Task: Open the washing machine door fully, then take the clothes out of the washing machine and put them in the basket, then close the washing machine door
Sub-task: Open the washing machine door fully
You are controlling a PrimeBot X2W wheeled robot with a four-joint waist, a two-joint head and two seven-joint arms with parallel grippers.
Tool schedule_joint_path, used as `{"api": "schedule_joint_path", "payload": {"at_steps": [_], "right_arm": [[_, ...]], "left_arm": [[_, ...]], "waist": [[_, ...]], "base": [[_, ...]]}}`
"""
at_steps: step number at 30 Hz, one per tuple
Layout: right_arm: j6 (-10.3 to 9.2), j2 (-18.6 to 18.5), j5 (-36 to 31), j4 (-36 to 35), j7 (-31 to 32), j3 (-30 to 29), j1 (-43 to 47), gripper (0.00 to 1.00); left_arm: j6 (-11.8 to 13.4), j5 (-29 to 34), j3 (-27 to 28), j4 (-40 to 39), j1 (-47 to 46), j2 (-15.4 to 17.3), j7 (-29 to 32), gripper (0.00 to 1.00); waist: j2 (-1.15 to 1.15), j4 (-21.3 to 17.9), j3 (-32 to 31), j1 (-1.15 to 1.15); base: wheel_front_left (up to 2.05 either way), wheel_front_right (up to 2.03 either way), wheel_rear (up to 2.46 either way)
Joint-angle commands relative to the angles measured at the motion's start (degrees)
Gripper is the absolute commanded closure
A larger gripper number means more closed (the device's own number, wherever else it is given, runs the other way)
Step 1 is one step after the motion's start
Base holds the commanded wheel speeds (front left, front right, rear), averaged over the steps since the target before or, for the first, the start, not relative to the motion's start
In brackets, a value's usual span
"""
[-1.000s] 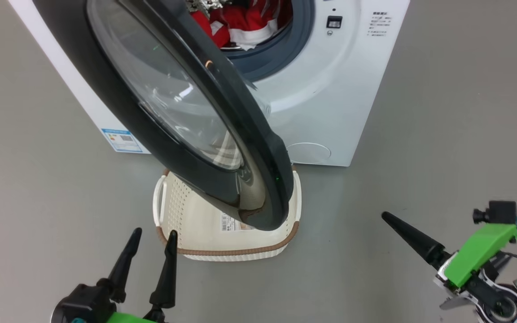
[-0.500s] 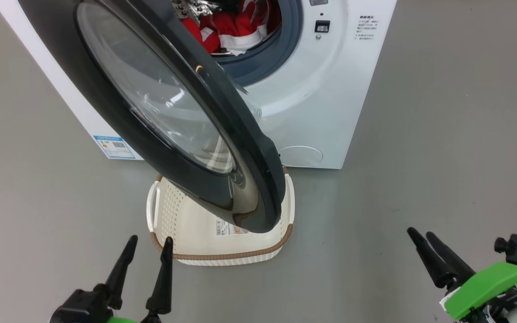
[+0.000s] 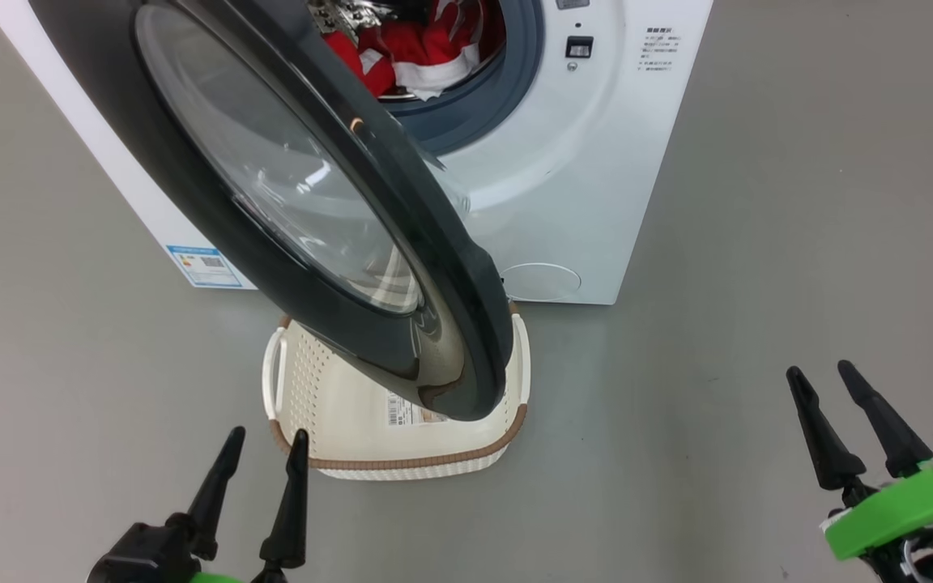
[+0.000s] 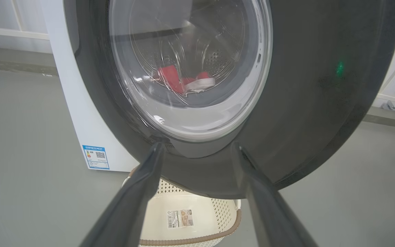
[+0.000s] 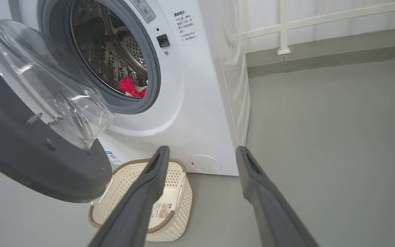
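The left gripper (image 3: 267,436) sits at the lower left of the head view with its two dark fingers spread and nothing between them. Its fingertips are just beside the near left corner of the basket (image 3: 418,463). Up the frame from it hangs the washing machine door (image 3: 304,194), partly open. The door's plane runs from its hinge side at the upper left down to its free edge at lower centre, directly above the basket. In the left wrist view the fingers point straight at the door's outer face, with the black rim close in front of the tips, though contact cannot be told.

The right gripper (image 3: 820,371), at the lower right, is likewise spread and empty, and well apart from the door. Its wrist view looks at the door's inner side, the bulging glass bowl, and past it into the drum.

The left arm is therefore nearer, but it is on the side where a push would close the door. Swinging the door fully open probably means hooking the free edge or pressing from the inner side, toward the left of the frame.

The clothes (image 3: 426,48) lie inside the washing machine (image 3: 580,178) at the top centre of the head view. The basket stands on the floor against its front, partly under the door.
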Motion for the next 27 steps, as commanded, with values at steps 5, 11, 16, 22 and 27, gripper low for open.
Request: {"api": "schedule_joint_path", "payload": {"at_steps": [5, 11, 16, 22, 27], "right_arm": [[0.20, 4.2, -10.8, -5.1, -0.5, -8.6, 4.5, 0.00], [0.20, 9.5, -17.9, -9.6, -0.5, -16.8, 8.2, 0.00], [0.20, 11.4, -19.6, -9.4, -0.5, -18.0, 10.6, 0.00], [0.20, 12.0, -19.9, -9.1, -0.5, -18.3, 11.2, 0.00], [0.20, 12.0, -20.0, -9.4, -0.5, -18.1, 11.1, 0.00]], "left_arm": [[-0.1, 0.3, 1.8, -1.1, 0.0, 0.7, -0.5, 0.00], [-0.2, 0.3, 1.5, -1.3, 0.2, 0.7, -0.5, 0.00], [-0.1, 0.3, 1.2, -1.4, 0.5, 0.7, -0.5, 0.00], [0.0, 0.3, 1.3, -1.3, 1.2, 0.7, -0.5, 0.00], [0.0, 0.3, 1.1, -1.5, 1.4, 0.7, -0.5, 0.00]], "waist": [[0.00, 0.3, -0.5, 0.00], [0.00, 1.0, -0.9, 0.00], [0.00, 1.3, -1.3, 0.00], [0.00, 1.2, -2.0, 0.00], [0.00, 1.3, -2.3, 0.00]], "base": [[0.00, 0.00, 0.00], [0.00, 0.00, 0.00], [0.00, 0.00, 0.00], [0.00, 0.00, 0.00], [0.00, 0.00, 0.00]]}}
